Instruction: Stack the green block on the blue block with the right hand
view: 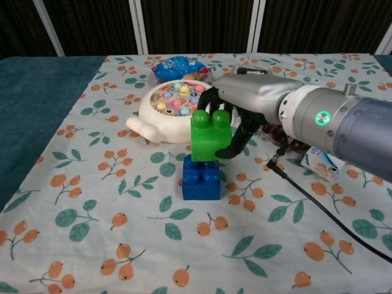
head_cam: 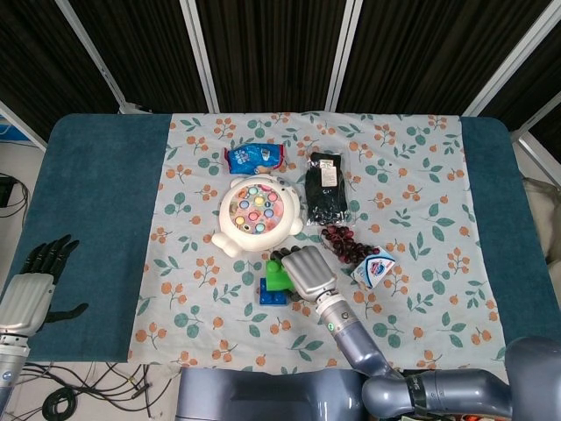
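Note:
My right hand (view: 245, 113) grips the green block (view: 211, 136), fingers curled around its right side. The green block is held just above the blue block (view: 201, 179), not yet on its studs, slightly off to the right. In the head view the right hand (head_cam: 307, 270) covers only the right part of the green block (head_cam: 277, 277), and the blue block (head_cam: 272, 294) peeks out below it. My left hand (head_cam: 39, 281) hangs off the table's left edge, fingers spread, holding nothing.
A white round fishing-game toy (view: 174, 110) stands just behind the blocks. A blue snack bag (view: 177, 66), a black packet (head_cam: 326, 186), dark red grapes (head_cam: 344, 244) and a small white carton (view: 321, 162) lie behind and to the right. A black cable (view: 331, 214) trails over the cloth.

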Controlling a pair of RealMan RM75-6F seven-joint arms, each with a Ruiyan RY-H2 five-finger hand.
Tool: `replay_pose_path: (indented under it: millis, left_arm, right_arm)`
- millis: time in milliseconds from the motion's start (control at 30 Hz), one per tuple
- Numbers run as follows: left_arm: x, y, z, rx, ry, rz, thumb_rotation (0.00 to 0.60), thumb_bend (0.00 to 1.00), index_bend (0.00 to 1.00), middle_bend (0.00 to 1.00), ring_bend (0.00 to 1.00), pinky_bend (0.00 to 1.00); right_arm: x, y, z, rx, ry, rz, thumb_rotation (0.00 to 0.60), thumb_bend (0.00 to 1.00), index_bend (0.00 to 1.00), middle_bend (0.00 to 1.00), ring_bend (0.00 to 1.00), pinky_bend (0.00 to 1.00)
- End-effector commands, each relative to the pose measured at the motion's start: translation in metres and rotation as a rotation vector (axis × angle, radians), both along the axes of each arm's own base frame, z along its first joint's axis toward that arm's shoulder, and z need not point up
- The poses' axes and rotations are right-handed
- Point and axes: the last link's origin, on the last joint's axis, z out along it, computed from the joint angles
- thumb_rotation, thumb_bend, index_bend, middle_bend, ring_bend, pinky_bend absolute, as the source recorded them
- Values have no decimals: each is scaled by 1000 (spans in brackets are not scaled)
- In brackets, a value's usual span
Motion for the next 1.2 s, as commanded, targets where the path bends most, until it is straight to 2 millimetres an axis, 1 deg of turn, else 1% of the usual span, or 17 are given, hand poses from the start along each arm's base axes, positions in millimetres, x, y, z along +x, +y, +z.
replay_pose_path:
  millis: [33,333,1200]
  left_arm:
    - [0,0,0,1,-3,1,600,68,0,0,0,31]
    - [0,1,2,-2,-14,1,600,69,0,0,0,31]
    - [1,2,2,0,-25,4,600,68,0,0,0,31]
  right_arm:
    - [4,-2,-5,-6,11,-8,600,490,555,483,467,501]
    - [10,-1,-13,-6,59,-27,600,490,555,483,467,501]
    - [16,3,-27,26,86,-32,600,489,555,483,467,501]
